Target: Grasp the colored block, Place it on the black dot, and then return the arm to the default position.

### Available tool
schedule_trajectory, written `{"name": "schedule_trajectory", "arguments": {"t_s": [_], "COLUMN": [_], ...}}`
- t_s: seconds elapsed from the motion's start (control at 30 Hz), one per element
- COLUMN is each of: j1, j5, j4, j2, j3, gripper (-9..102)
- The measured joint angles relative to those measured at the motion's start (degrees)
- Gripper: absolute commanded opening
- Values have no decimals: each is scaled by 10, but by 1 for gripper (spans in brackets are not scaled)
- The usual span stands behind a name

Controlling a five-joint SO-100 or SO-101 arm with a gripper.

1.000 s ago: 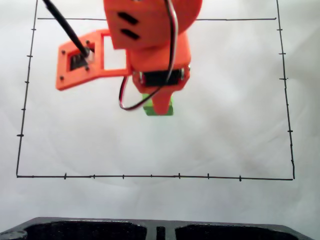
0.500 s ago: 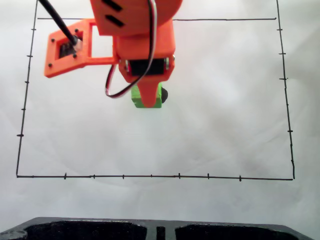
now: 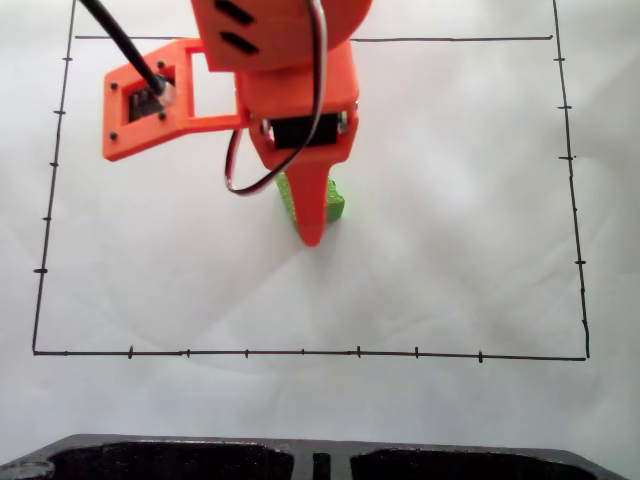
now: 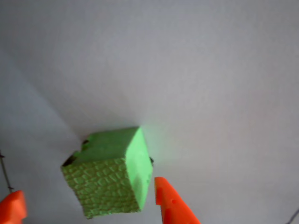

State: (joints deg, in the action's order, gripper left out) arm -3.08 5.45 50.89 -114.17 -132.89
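- We see the green block [image 4: 110, 179] resting on the white paper [image 3: 450, 230], black ink peeking out beneath it.
- We see the gripper [image 4: 88, 205] spread apart, its 2 orange fingertips [image 4: 170, 205] flanking the block without gripping.

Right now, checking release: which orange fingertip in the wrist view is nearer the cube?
The right fingertip, almost touching the green cube; the left one sits apart.

block [image 4: 110, 179] on paper [image 3: 450, 250], between tool [image 4: 88, 205] fingers
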Motion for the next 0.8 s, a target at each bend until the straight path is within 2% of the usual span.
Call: {"name": "schedule_trajectory", "arguments": {"t_s": [0.17,0.47,0.8], "j1": [-1,-1,81], "j5": [-2,-65,-171], "j4": [40,139,233], "j2": [-52,-200,-413], "j3": [0,-1,-33], "gripper": [38,36,27]}}
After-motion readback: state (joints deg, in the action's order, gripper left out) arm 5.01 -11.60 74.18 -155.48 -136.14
